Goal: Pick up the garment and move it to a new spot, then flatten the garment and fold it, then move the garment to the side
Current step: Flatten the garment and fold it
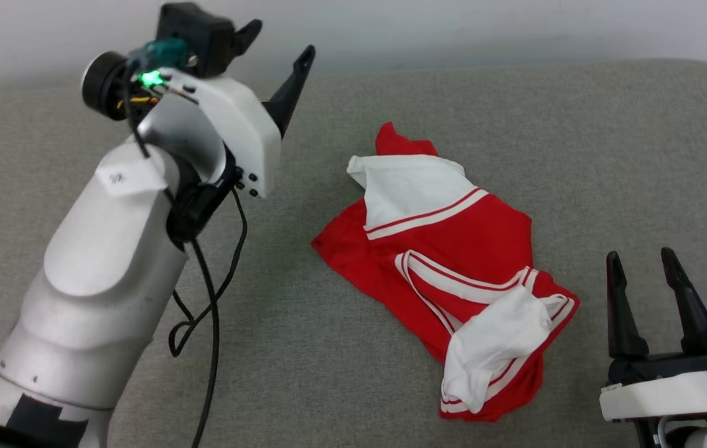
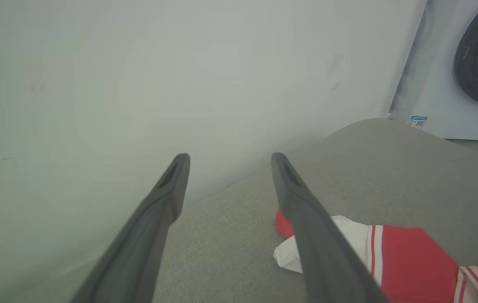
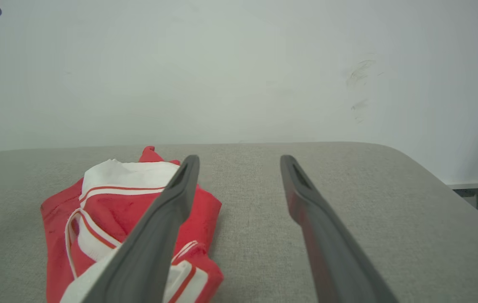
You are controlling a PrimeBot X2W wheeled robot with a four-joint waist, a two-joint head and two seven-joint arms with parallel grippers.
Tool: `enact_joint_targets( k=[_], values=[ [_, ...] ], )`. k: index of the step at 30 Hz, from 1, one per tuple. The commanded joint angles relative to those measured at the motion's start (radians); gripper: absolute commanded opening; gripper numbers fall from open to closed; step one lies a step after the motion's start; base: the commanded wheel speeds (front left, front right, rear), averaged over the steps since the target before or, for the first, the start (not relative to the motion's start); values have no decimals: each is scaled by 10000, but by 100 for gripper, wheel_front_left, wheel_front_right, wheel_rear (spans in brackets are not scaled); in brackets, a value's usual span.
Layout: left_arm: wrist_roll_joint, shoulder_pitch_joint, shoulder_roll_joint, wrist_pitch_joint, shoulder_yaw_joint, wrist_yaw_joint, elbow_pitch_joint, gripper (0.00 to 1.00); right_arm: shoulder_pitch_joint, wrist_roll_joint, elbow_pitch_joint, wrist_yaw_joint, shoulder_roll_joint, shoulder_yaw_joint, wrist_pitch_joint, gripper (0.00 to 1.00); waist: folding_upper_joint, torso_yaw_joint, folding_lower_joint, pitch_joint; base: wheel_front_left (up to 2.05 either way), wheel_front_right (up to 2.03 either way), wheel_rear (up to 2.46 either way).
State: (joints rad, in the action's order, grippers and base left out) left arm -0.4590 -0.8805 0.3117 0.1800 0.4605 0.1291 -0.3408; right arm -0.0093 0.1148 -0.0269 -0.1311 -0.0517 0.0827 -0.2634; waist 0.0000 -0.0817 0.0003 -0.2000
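garment crumpled mid-way on grey bench, own folds hiding most of it | left end effector raised, spread, empty | right end effector raised beside garment, spread, empty | forearm tag, washer sticker: writing too small to read

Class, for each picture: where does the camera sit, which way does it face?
Head: looking down at the garment on grey cushion; left pincer, right pincer show.
Left wrist: along open left pincer's fingers, toward the wall.
Right wrist: along open right pincer's fingers, toward the wall.
Shared: all three see the garment.
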Motion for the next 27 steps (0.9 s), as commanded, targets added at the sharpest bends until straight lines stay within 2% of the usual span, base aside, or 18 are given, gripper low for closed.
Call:
enact_joint_targets(
  k=[1, 5, 13, 22, 27],
  values=[
    [-165, -236, 116, 382, 267, -2, -170, 100, -178, 30, -38, 7, 26, -16, -20, 100, 0, -356, -3, -409, 0, 0, 0],
    [-1052, -1372, 283, 2298, 1613, -1, -826, 100, -448, 113, -66, 7, 30, -24, -20, 100, 0, -697, -3, -842, 0, 0, 0],
    [-2368, -2991, 371, 4651, 3670, 0, -1810, 100, -994, 323, -131, 7, 28, -125, -20, 100, 0, -1317, -3, -1732, 0, 0, 0],
    [-2853, -4056, 811, 5873, 6114, 1, -2783, 100, -1506, 573, -161, 7, 30, -269, -20, 100, 0, -1879, -3, -2581, 0, 0, 0],
    [-3435, -4030, 987, 6359, 7279, 1, -3216, 100, -1685, 635, -153, 7, 30, -360, -20, 100, 0, -2087, -3, -2861, 0, 0, 0]
  ],
)
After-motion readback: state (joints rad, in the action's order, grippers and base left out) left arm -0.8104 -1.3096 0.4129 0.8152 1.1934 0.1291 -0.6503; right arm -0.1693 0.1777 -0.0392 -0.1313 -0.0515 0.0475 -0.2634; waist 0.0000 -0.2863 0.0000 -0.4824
